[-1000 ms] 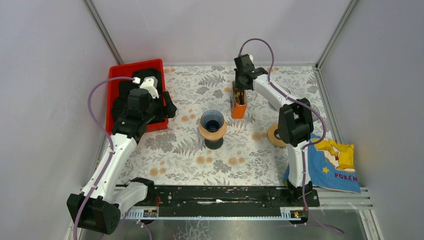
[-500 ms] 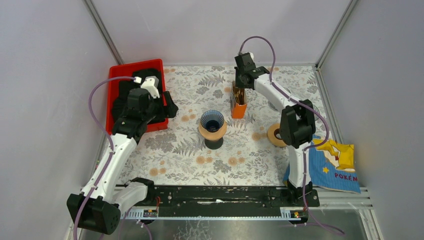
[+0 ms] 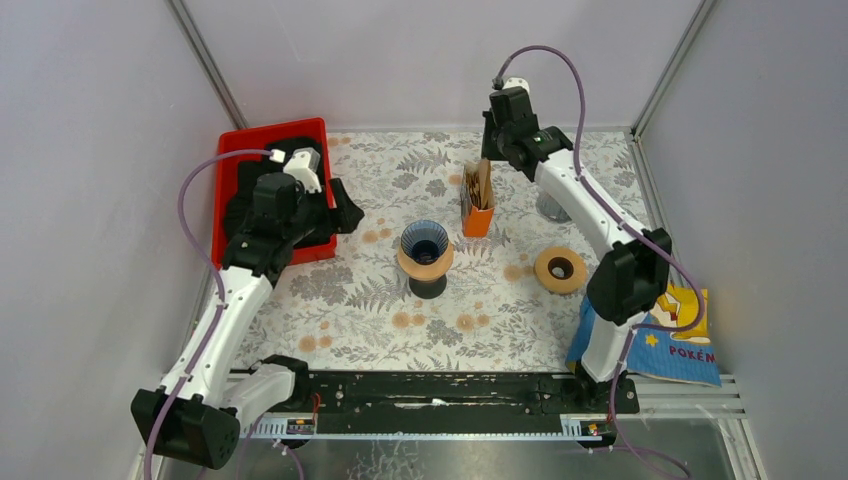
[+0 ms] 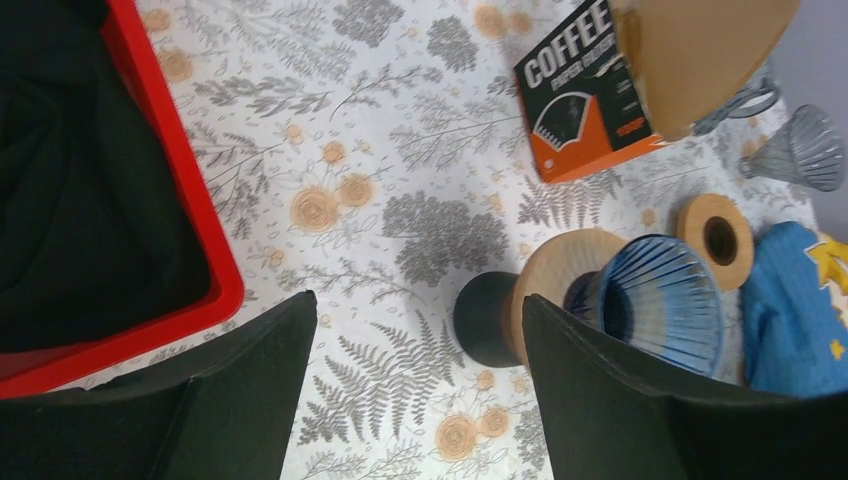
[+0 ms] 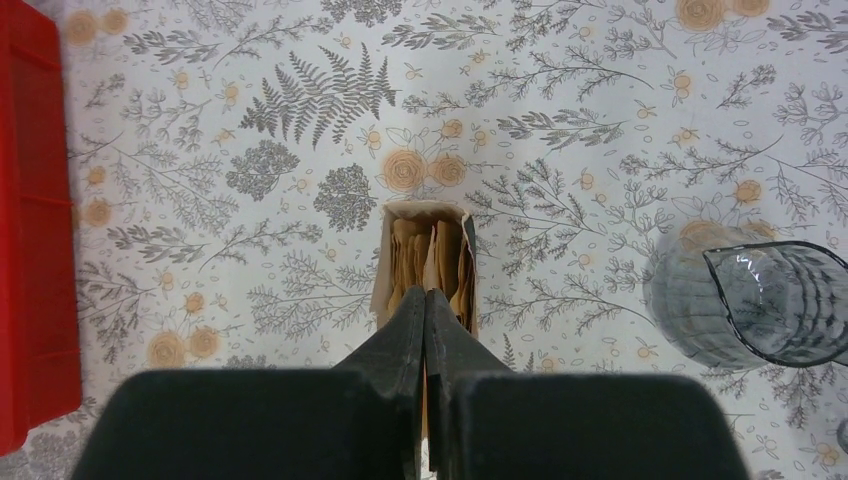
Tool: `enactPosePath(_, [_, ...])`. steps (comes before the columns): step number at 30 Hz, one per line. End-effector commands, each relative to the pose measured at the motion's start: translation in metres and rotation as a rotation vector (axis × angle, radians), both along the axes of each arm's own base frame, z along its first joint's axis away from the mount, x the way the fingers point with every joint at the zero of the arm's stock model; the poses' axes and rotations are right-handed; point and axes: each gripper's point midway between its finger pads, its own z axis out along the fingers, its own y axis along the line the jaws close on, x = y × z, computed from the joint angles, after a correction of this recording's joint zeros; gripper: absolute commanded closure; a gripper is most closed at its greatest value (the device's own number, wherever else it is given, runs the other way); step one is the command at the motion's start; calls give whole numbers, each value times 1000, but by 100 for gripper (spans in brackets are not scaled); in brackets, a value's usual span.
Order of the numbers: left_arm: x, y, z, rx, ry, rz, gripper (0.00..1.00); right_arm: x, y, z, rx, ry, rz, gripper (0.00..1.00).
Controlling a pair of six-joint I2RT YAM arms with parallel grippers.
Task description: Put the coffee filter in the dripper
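The blue ribbed dripper stands on a wooden ring and black stand mid-table. Behind it, to the right, the orange filter box holds several brown filters. My right gripper hangs over the box, shut on one coffee filter, which stands lifted partly out of the box. In the right wrist view that filter is only a thin edge between the fingers. My left gripper is open and empty, left of the dripper, by the red bin.
A red bin with black cloth sits at the back left. A loose wooden ring, a glass carafe, a clear glass dripper and a blue Pokémon bag lie to the right.
My right gripper closed and rose up and back from the box, drawing one filter up with it. The left arm barely moved.
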Motion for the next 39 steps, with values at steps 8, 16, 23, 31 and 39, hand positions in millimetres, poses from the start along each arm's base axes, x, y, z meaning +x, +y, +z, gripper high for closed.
enactPosePath(8, [-3,-56,73,-112,-151,-68,18,-37,10,78,59,-173,48,100])
enactPosePath(16, [-1,-95,88,-132,-191,-45,18,-63,20,124,143,-284,80,100])
enactPosePath(23, [2,-139,92,-152,-234,-55,18,-81,36,137,203,-311,118,100])
enactPosePath(31, [4,-170,98,-99,-317,-38,18,-98,53,138,240,-306,156,100])
enactPosePath(39, [11,-180,97,-43,-373,14,17,-106,63,140,259,-306,177,100])
